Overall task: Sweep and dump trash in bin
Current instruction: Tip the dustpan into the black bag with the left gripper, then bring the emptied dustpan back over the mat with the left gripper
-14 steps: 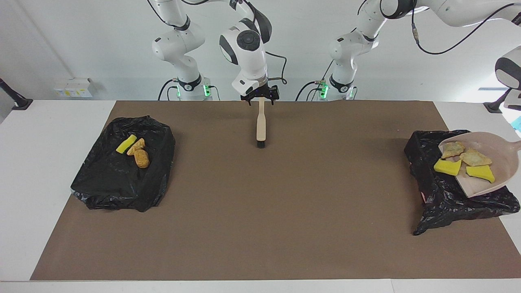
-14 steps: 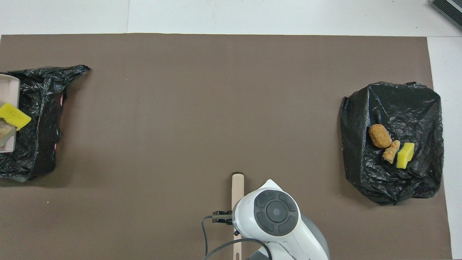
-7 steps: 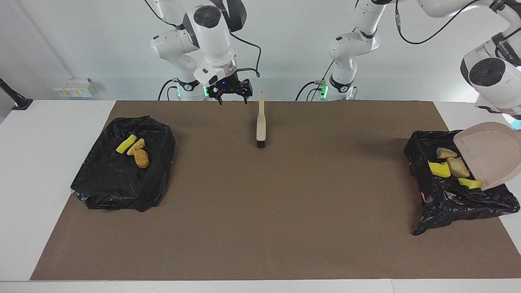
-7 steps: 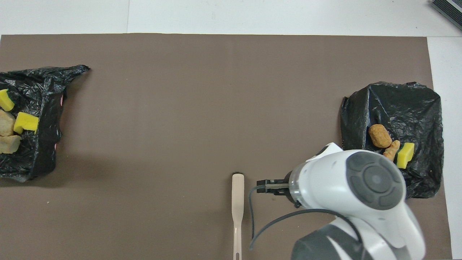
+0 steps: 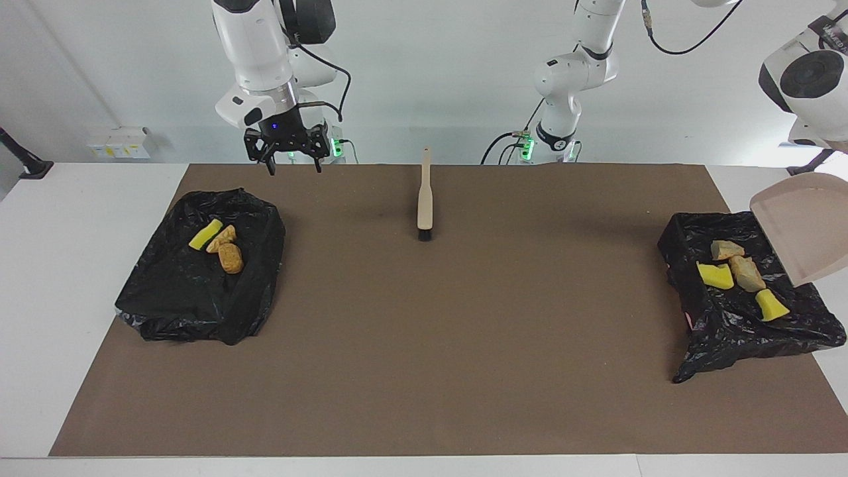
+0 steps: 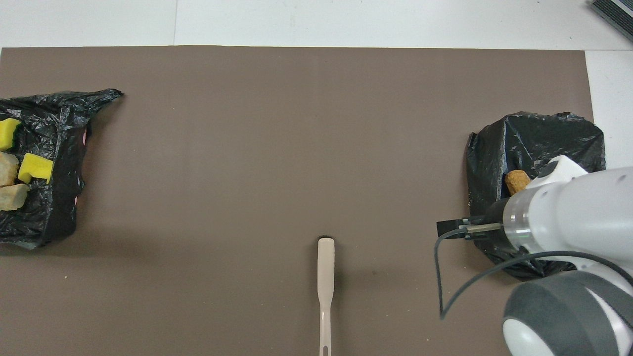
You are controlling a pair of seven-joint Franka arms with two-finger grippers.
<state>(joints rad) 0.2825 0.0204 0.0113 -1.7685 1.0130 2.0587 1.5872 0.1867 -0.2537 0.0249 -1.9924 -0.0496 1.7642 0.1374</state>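
- Brown mat [image 5: 424,344] covers most of the white table [image 5: 66,278], filling the middle of the frame.
- Black bin bag [image 5: 172,305] lies at the right arm's end of the mat. A second black bin bag [image 5: 729,338] lies at the left arm's end, at mid-height in the facing view.
- Beige dustpan [image 5: 798,235] hangs tilted at the frame edge, over the second bag, with nothing in it.
- Beige brush [image 5: 424,199] lies flat on the mat near the top centre of the facing view, its black bristles pointing away from the robots.
- Right gripper [image 5: 295,169] hangs spread wide and holds nothing, over the mat's upper edge, just above the first bag in the frame.
- Left gripper is closed. It lies outside the frame, so the grip on the dustpan's handle is out of sight.
- Trash in the second bag: two yellow sponge bits [image 5: 715,275] [image 5: 770,306] and two tan lumps [image 5: 725,250] [image 5: 746,273].
- Trash in the first bag: one yellow sponge bit [image 5: 205,234] and two orange-brown pieces [image 5: 222,240] [image 5: 230,258], touching in a cluster.
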